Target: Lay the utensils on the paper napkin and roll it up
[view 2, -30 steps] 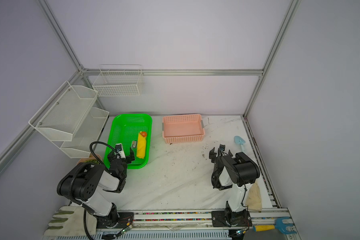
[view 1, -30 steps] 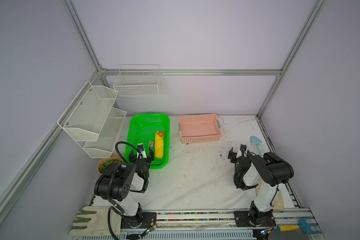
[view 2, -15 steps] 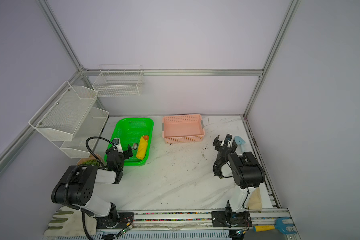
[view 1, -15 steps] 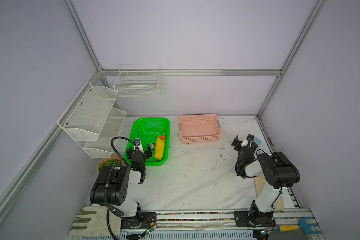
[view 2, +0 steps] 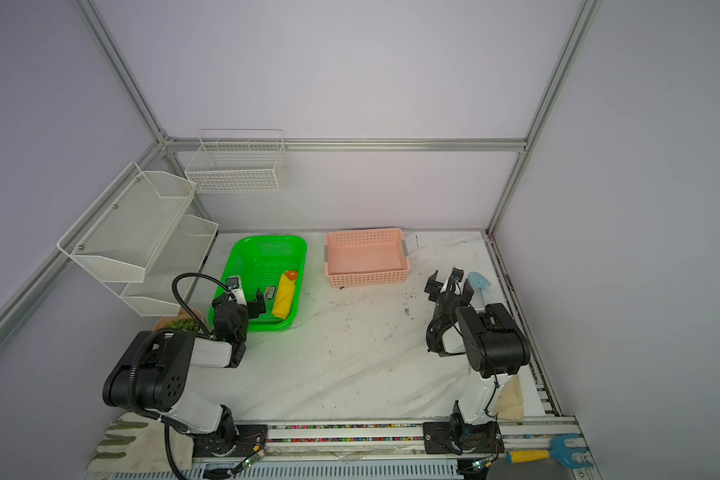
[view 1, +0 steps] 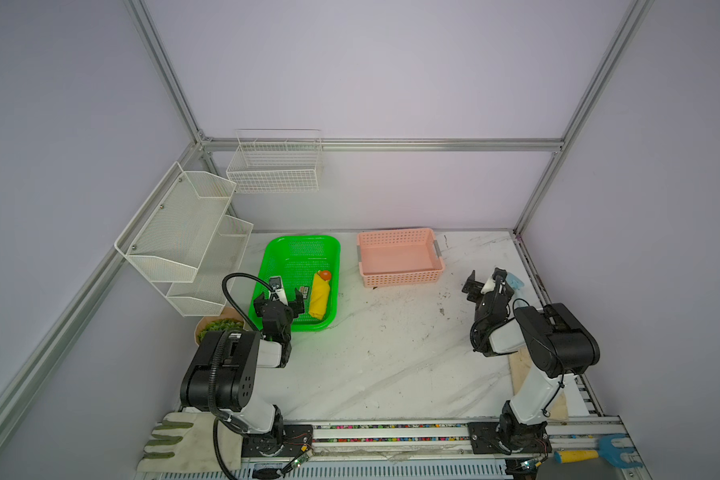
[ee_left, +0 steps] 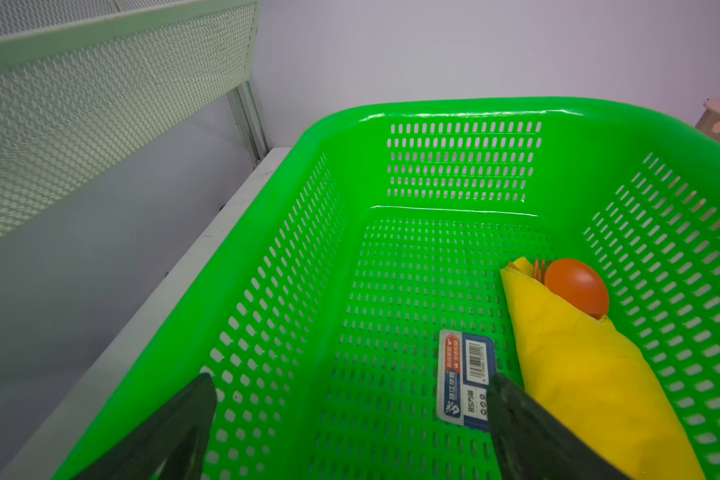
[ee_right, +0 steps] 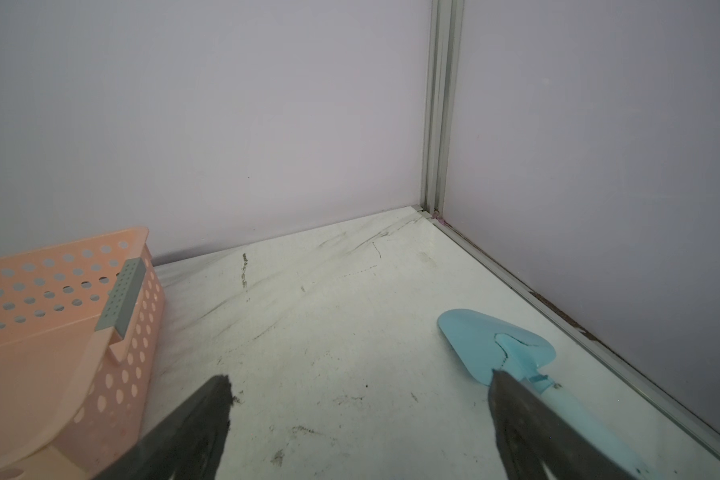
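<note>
The yellow paper napkin [view 1: 320, 298] [view 2: 284, 300] lies rolled up in the green basket [view 1: 302, 238] [view 2: 267, 238], near its right wall. The utensils stick out of the roll's far end: the orange spoon bowl [ee_left: 576, 286] and the fork tines [ee_left: 539, 268] beside it. In the left wrist view the paper napkin [ee_left: 578, 365] lies just beside one finger. My left gripper [view 1: 279, 299] [view 2: 242, 300] [ee_left: 352, 382] hangs open over the basket's near end, empty. My right gripper [view 1: 487, 284] [view 2: 449, 284] [ee_right: 360, 379] stands open and empty above the table at the right.
An empty pink basket [view 1: 404, 277] stands at the back middle. A light-blue trowel [view 1: 516, 282] [ee_right: 495, 345] lies by my right gripper near the right wall. White wire shelves [view 1: 184, 237] line the left wall. A potted plant [view 1: 217, 326], glove [view 1: 175, 436], rake [view 1: 591, 453] and beige cloth [view 2: 510, 399] lie at the front.
My right gripper has moved back and to the right, toward the trowel. My left arm has drawn back a little from the roll. Both grippers stay open; the roll has shifted a little with the basket.
</note>
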`<state>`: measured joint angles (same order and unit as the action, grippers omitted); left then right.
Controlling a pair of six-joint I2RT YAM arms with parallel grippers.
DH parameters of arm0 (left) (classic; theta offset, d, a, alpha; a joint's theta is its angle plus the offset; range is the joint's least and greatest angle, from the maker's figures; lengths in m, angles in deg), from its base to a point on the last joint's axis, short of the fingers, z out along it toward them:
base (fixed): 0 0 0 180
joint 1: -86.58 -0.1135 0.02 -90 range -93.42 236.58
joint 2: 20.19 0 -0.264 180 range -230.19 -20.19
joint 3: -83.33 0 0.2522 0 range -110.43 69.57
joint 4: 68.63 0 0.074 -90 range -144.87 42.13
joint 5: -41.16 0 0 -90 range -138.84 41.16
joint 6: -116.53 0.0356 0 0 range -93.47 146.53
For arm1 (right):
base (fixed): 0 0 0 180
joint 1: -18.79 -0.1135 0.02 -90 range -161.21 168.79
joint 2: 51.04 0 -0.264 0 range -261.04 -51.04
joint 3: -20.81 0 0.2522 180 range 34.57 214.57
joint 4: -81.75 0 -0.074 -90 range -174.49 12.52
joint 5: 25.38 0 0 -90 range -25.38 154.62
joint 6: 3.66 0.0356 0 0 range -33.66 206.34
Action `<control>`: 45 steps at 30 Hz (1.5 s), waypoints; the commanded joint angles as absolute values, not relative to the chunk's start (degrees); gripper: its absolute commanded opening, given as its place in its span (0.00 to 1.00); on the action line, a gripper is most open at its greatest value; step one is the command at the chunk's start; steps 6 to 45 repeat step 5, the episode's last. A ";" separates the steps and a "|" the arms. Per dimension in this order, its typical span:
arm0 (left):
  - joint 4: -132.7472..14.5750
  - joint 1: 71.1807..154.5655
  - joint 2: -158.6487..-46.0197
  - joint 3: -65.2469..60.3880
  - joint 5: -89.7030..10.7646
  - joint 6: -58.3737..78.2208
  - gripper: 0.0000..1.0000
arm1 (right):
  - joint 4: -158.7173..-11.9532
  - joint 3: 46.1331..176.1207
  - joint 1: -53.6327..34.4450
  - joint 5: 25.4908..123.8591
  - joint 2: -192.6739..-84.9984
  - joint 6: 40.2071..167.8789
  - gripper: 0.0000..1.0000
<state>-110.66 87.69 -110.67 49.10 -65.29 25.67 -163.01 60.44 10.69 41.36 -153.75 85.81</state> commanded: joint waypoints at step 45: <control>-109.95 87.41 -110.96 47.81 -64.42 25.05 1.00 | -163.48 60.40 10.45 41.41 -153.57 86.21 0.97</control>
